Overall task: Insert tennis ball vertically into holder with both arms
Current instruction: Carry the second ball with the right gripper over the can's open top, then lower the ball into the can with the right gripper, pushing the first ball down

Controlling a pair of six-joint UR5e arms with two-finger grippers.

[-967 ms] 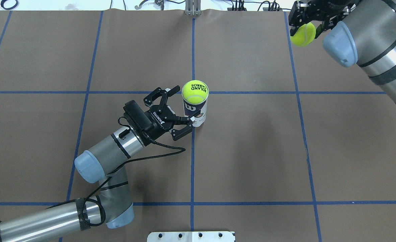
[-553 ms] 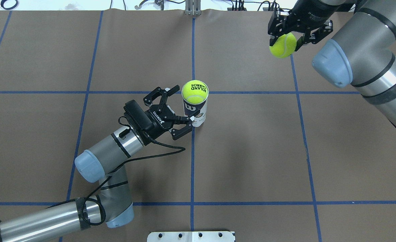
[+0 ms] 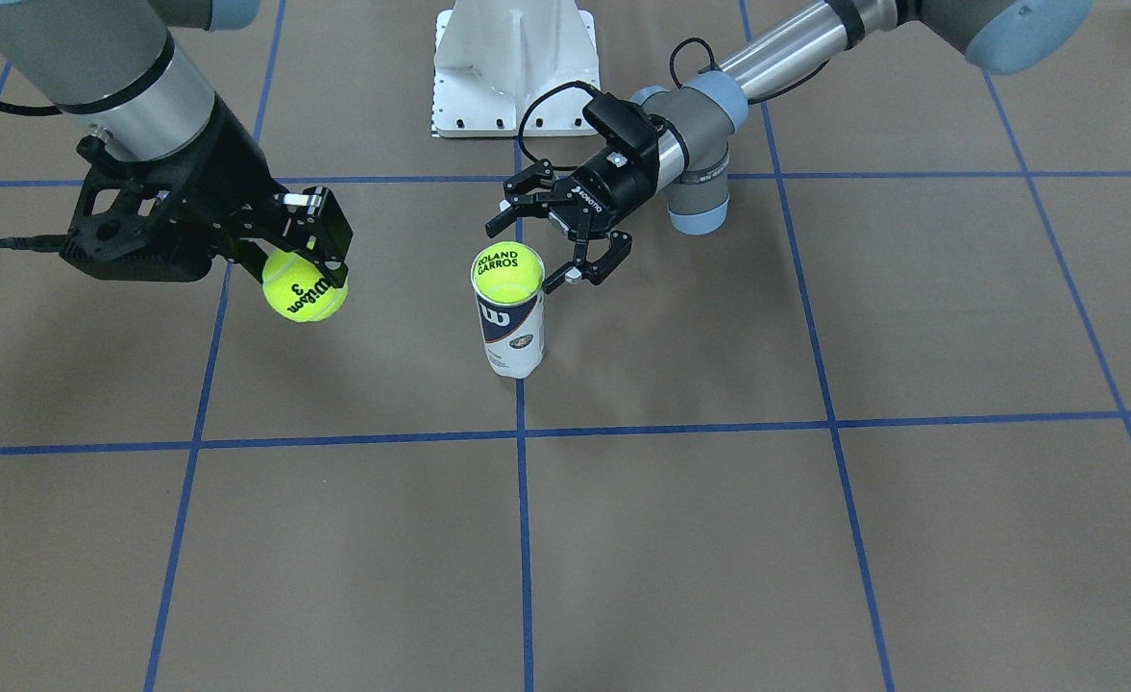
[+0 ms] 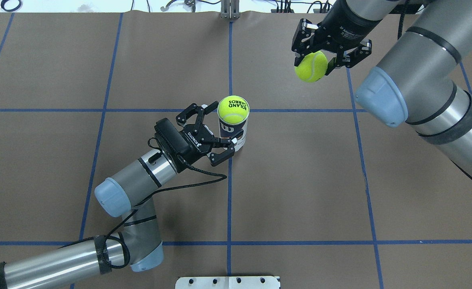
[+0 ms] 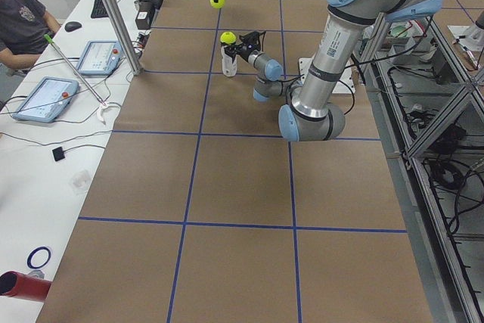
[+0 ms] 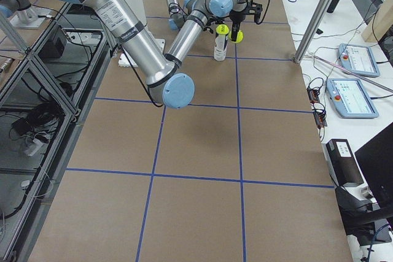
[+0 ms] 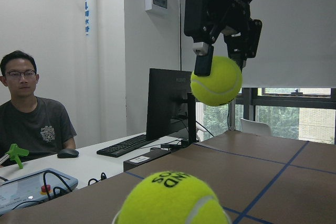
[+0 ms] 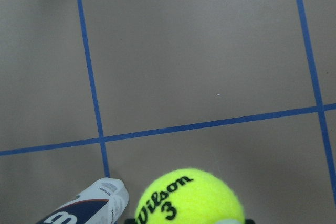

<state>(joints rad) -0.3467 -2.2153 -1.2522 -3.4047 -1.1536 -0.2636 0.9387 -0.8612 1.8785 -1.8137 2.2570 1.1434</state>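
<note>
The holder stands upright near the table's middle, and a tennis ball printed "Roland Garros" sits in its open top. My left gripper is open, level with the can's upper part, one finger on each side; whether they touch it I cannot tell. My right gripper is shut on a second tennis ball marked "Wilson 3", in the air, apart from the holder and higher than it. The left wrist view shows this held ball beyond the seated one.
The white pedestal base is at the robot's edge of the table. Blue tape lines grid the brown surface. A person sits at a side desk with tablets and a metal post.
My right arm has carried its ball leftward and nearer, toward the holder. The left gripper has shifted slightly closer to the can and stays open.
</note>
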